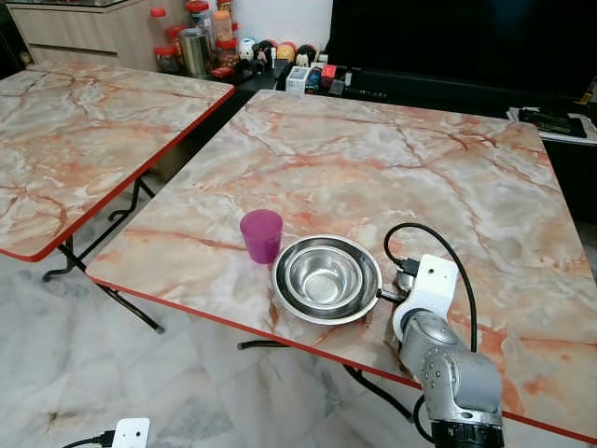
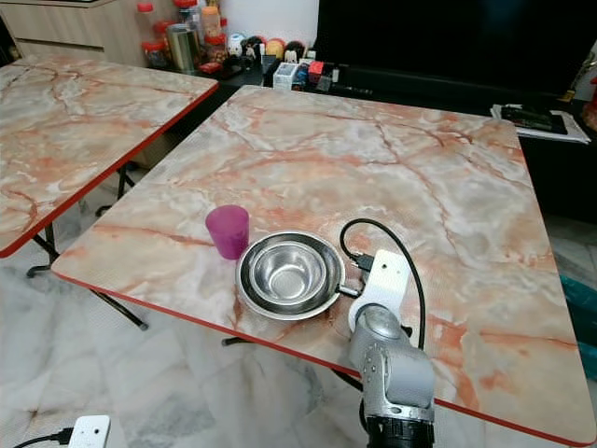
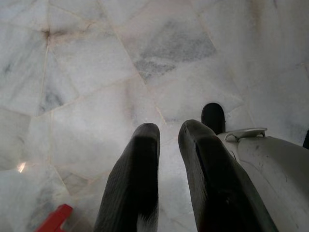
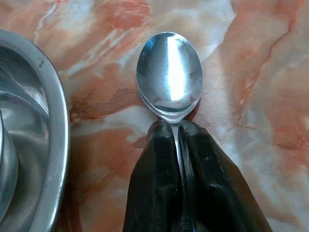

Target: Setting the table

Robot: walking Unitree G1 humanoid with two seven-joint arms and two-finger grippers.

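Across the middle of the frame we see the marble-patterned table (image 1: 373, 159) with its red edge, and a second table (image 1: 84, 131) of the same pattern at the upper left, over a pale marble floor (image 1: 56, 355). Toward the lower centre of the near table sits a steel plate (image 1: 289, 303) with a steel bowl (image 1: 324, 276) nested in it, and a purple cup (image 1: 262, 234) stands upright just beside the plate's upper-left rim. Our right gripper (image 4: 175, 128) lies low over the tabletop just right of the plate, its fingers clenched on the neck of a spoon (image 4: 169, 75), whose bowl faces up and rests close to the marble, apart from the plate. Our left gripper (image 3: 169, 133) hangs over the floor, fingers slightly parted and holding nothing.
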